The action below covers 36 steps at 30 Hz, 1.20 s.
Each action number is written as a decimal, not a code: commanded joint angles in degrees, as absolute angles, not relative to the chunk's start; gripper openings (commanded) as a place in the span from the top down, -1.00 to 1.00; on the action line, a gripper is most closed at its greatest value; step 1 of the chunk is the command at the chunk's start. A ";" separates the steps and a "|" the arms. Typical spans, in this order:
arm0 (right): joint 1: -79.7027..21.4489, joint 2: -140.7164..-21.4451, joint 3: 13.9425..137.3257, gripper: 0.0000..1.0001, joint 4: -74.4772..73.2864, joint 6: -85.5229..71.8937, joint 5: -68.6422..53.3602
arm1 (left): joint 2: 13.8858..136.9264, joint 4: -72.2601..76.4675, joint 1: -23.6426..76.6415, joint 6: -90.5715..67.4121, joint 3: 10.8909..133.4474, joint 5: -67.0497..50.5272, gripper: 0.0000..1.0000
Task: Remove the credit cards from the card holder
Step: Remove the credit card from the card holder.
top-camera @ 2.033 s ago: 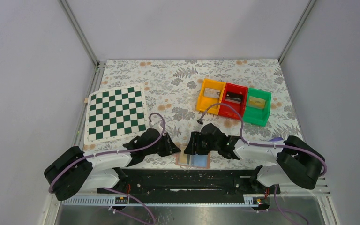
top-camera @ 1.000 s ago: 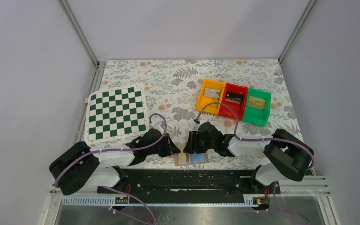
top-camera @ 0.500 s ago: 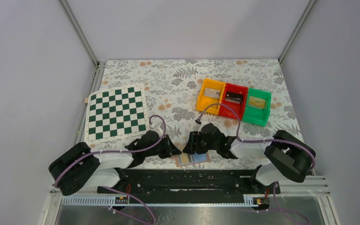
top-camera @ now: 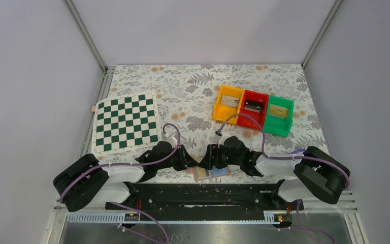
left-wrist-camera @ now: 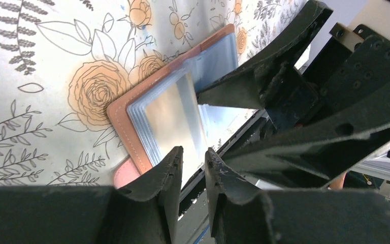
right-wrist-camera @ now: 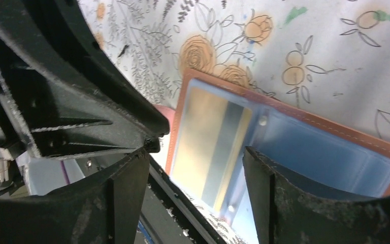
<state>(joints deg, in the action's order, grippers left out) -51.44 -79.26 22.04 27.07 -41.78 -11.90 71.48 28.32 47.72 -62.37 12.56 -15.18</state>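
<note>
The holder point(top-camera: 212, 173) lies open on the floral desk point(top-camera: 193, 96), at the middle of the near edge, with its tan cover down and its clear pockets facing up. From above, its left half looks yellowish and its right half blue. The two arms meet over it. The left gripper point(top-camera: 191, 163) is at the holder's left end and the right gripper point(top-camera: 209, 159) is over its far side. In the left wrist view the left gripper point(left-wrist-camera: 193, 155) has its jaws nearly together, with only a thin slit between them. A glossy plastic leaf point(left-wrist-camera: 175, 114) runs down from the holder's stack of pockets to that slit, but whether the jaws pinch it cannot be told. In the right wrist view the right gripper point(right-wrist-camera: 197, 152) has its jaws wide apart and holds nothing. One finger stands on each side of a yellowish card point(right-wrist-camera: 210, 137) with a dark stripe, which sits inside a clear pocket. Beside that pocket is a bluish one point(right-wrist-camera: 325, 157), and the tan rim shows around both. A chessboard point(top-camera: 126, 123) lies by the left edge. Orange point(top-camera: 228, 104), red point(top-camera: 253, 109) and green point(top-camera: 278, 116) bins stand in a row toward the far right, well apart from the holder.
</note>
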 commanded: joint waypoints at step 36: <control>-68.02 -82.59 42.20 -0.78 -8.66 -41.65 18.93 | 67.75 7.57 47.98 -59.61 16.39 -5.69 0.39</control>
<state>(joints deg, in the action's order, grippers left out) -65.82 -79.59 38.33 -4.75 -41.36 11.14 67.02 7.88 47.75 -60.27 16.38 -6.17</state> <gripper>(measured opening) 0.887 0.331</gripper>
